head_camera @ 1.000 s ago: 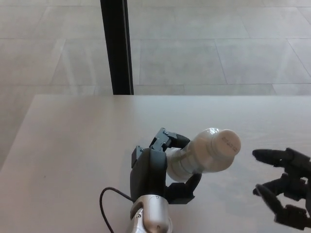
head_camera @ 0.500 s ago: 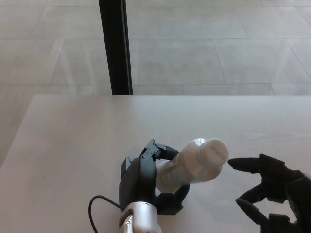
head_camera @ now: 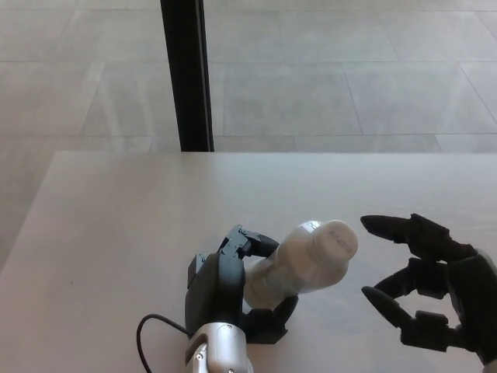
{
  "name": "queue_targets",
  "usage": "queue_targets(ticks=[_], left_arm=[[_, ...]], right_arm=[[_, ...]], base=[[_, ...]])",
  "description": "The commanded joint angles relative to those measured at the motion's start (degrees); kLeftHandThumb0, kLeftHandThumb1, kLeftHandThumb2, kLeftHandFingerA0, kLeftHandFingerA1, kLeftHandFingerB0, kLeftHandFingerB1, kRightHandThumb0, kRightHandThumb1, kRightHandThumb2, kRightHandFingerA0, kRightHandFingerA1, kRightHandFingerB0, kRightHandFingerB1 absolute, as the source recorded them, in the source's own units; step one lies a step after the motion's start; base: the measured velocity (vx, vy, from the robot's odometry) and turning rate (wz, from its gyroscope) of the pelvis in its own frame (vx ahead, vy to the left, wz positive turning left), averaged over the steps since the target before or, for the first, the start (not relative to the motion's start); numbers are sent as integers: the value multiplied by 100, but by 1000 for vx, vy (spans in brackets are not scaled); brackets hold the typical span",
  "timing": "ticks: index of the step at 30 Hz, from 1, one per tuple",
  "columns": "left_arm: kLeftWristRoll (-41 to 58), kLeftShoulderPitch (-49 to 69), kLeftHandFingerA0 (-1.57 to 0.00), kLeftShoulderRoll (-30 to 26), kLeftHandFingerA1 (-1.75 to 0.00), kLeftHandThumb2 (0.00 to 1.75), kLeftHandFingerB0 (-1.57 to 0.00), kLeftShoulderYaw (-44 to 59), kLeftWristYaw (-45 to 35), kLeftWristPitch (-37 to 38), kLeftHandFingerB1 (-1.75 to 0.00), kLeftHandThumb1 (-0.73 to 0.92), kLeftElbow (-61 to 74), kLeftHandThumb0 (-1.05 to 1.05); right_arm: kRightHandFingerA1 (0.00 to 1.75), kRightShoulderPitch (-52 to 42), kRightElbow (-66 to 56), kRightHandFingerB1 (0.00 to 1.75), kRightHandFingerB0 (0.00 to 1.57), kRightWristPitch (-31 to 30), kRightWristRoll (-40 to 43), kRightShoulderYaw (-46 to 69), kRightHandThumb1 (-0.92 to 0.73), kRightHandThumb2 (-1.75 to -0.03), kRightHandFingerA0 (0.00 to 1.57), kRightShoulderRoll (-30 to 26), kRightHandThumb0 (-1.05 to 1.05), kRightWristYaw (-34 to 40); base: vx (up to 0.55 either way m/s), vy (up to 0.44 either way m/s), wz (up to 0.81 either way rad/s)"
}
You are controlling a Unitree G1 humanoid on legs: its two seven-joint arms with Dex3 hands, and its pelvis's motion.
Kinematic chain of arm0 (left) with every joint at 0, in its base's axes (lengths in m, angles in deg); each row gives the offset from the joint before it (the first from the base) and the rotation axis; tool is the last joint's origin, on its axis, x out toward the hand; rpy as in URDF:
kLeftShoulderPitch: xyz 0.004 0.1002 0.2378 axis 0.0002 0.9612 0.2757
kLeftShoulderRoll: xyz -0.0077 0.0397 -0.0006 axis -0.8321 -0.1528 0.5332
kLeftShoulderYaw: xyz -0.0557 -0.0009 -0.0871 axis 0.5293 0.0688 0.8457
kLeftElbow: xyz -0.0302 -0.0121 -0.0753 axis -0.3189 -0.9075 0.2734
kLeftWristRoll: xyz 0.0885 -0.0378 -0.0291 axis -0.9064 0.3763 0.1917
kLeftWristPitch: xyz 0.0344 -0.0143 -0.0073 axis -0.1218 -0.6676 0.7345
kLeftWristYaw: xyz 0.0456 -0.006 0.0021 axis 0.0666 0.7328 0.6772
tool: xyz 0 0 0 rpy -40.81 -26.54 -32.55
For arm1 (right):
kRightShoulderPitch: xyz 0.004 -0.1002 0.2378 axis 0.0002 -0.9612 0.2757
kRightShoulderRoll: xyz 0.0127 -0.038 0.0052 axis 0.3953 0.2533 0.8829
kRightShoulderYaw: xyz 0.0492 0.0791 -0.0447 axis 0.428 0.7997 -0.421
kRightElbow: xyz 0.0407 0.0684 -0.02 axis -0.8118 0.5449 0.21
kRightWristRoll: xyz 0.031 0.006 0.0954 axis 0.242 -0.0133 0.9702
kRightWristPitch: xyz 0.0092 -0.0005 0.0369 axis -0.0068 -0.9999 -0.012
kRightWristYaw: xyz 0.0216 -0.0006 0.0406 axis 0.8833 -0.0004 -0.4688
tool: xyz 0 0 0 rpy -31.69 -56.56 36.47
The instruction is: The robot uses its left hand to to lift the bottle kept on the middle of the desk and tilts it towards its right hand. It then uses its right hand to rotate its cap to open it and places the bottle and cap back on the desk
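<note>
Holding: the left hand has its fingers clamped around the lower body of the bottle, gripping it from the left with the thumb side wrapped underneath.
Bottle position: raised off the desk, near the middle of the front half, tilted so its top leans toward the robot's right.
Cap: the cap sits on the bottle's neck, its flat face turned up and rightward; it looks fully seated, with no gap I can make out.
Right hand: the right hand hovers just beside the cap, fingers spread apart and holding nothing; the upper fingertip is near the cap but apart from it.
Done so far: lifting and tilting appear complete, judging by the bottle's raised, slanted pose.
Left to do: closing the right hand around the cap, twisting it loose, then setting both bottle and cap down on the desk.
Progress estimate: roughly a third of the way, with the unscrewing not yet started.
Surroundings: a dark vertical post stands beyond the desk's far edge, and a thin cable curls beside the left forearm.
</note>
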Motion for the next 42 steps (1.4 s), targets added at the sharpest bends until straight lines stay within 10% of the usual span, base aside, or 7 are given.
queue_targets(ticks=[1,4,13,14,20,21,42], left_arm=[[-204,-25,-89,120,-175,143,-81,-11,49,-128,-155,50,-89,-9],[-183,-17,-90,190,-175,143,-81,41,72,-167,-156,48,-85,-10],[-294,43,-88,136,-175,130,-73,-85,102,-12,-172,54,-159,-10],[-285,33,-87,165,-175,125,-72,-67,88,-124,-172,57,-149,-11],[-275,65,-88,182,-175,122,-78,-62,126,-16,-156,58,-243,-14],[-278,72,-88,179,-175,120,-77,-71,121,-17,-156,61,-258,-13],[-276,133,-86,182,-175,117,-70,-131,185,101,-168,62,-358,-12]], right_arm=[[95,-79,56,36,47,-75,-114,-98,-57,-58,88,-2,-55,-39],[94,-93,94,48,37,-134,-204,-188,-46,-83,89,-83,-58,-99],[91,40,63,48,37,-232,-476,-322,-47,-84,89,-134,-61,-67],[94,73,75,34,46,-195,-461,-319,-58,-59,89,-109,-56,-59],[96,342,66,48,37,-267,-572,-323,-47,-84,89,-114,-58,-71],[96,410,71,35,46,-291,-546,-304,-58,-58,90,-91,-54,-78],[97,347,74,36,49,-173,-600,-351,-57,-58,96,19,-49,-40]], base=[[0,0,0],[0,0,0],[0,0,0],[0,0,0],[0,0,0],[0,0,0],[0,0,0]])
